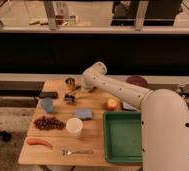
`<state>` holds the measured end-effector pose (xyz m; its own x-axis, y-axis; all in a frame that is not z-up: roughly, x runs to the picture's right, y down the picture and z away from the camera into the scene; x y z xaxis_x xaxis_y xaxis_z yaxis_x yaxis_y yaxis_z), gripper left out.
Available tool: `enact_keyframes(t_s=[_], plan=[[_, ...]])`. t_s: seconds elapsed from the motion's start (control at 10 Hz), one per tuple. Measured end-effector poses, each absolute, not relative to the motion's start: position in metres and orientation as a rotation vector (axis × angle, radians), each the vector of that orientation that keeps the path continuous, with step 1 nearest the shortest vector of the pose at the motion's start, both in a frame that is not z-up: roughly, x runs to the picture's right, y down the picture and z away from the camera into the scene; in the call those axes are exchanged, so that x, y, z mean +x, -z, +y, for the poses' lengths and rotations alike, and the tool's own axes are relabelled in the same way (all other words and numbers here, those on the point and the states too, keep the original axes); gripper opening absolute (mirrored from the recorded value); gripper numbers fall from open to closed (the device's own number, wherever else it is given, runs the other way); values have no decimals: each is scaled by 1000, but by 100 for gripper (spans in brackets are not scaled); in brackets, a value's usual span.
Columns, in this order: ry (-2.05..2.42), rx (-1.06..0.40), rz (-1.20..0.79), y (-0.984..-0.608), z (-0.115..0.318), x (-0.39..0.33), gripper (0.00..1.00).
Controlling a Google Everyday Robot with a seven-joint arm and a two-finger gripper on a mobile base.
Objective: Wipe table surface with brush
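Note:
The table surface (95, 102) is a light tan wooden top. The brush (70, 96) is held in my gripper over its far left part, dark head toward the front and slim black handle pointing back right. My white arm reaches from the right across the table's far side. My gripper (89, 86) is at the arm's end, at the brush handle and low over the table. It grips the handle.
A metal cup (69, 81) stands behind the brush, with a flat black block (48, 94) to its left. Also on the table are blue pieces (47, 104) (83, 114), grapes (49, 122), a white cup (74, 126), a carrot (39, 142), a fork (77, 151), an apple (111, 104) and a green tray (123, 137).

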<state>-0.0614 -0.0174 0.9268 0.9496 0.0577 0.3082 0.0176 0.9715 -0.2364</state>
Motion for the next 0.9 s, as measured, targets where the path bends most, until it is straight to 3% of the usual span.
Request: enact_keyframes(t_s=[0.5,0.9], plan=[[-35,-278,-342,-916,17,-63,5],[-61,-268,-321,-917,18,-54,5]])
